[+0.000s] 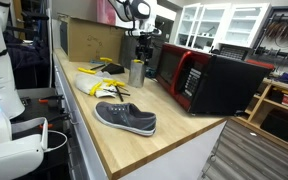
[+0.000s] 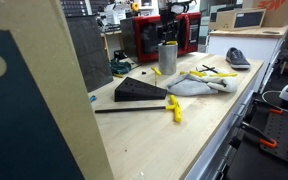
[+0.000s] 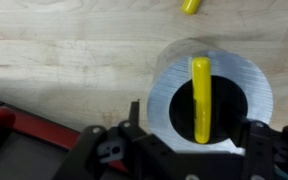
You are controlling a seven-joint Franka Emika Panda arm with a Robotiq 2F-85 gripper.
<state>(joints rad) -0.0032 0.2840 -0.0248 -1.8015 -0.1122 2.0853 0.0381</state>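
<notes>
We see a smooth brushed-metal cup (image 3: pixel 174 85), round and open-topped, upright on the pale wood-grain bench top (image 3: pixel 64 50), with a glossy yellow stick (image 3: pixel 200 95) inside it. Only the wrist view looks down into the cup; the exterior views also show that stick, and one sets the cup beside a boxy red microwave (image 1: pixel 199 78), a soft grey shoe (image 1: pixel 126 118) lying well apart. The arm drops straight down (wrist vertical), and the gripper (image 3: pixel 194 122) hangs just above the cup, black jaws either side of the stick's top; they do not touch the cup.
</notes>
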